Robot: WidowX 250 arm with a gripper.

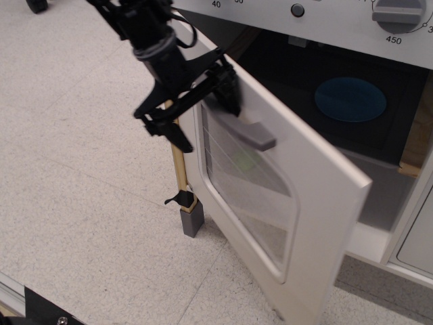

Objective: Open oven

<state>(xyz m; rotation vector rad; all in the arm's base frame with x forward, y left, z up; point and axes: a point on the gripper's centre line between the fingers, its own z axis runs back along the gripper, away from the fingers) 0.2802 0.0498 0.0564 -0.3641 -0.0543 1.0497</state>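
The white oven stands at the right with grey knobs on its top panel. Its door, with a rounded glass window and a grey bar handle, hangs about half open, swung out sideways. The dark oven inside shows. My black gripper is at the door's upper left corner. Its fingertips are wide apart and hold nothing, one in front of the wood trim. The other is hooked behind the door handle.
A blue round disc lies inside the oven. A grey foot holds the oven's left corner on the speckled floor. A plain white panel sits at the lower right. A dark object is at the top left.
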